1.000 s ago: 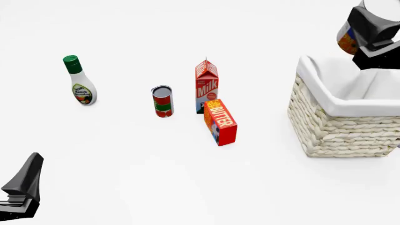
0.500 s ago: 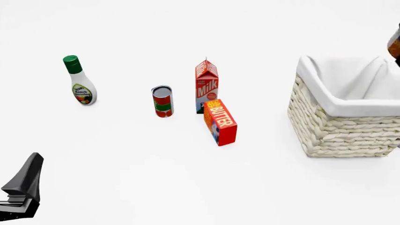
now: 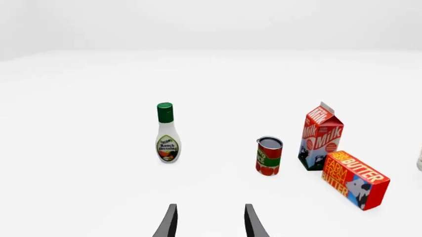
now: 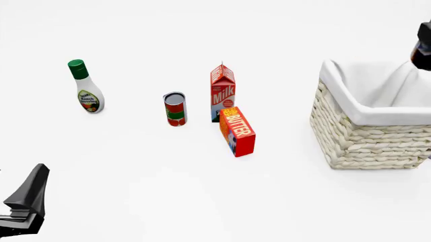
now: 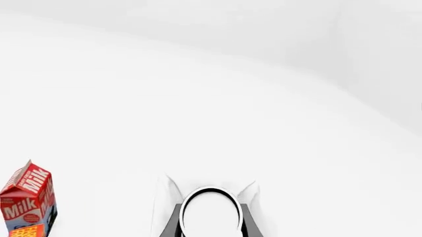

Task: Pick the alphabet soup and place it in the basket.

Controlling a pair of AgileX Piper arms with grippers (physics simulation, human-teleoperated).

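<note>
Two arms are in play, and only the right gripper carries anything: in the right wrist view its two dark fingers press against either side of the alphabet soup, whose white round top with a dark rim fills the gap between them. In the front view just a dark sliver of this gripper shows at the right edge, and the can itself cannot be made out there. The basket, cream wicker with a white cloth lining, sits just below and to the left of that sliver, with its far right corner rising toward it. Whether the can is over the basket's opening or beyond its far rim cannot be told.

The left gripper hangs with its fingers spread apart and nothing between them. Ahead of it, well apart, stands a red-and-green can, a little to the right of its line. Further left of that line is a ranch dressing bottle with a green cap. To the right of the can stands a milk carton, and nearer the gripper than the carton lies a tilted butter box, close beside it.
</note>
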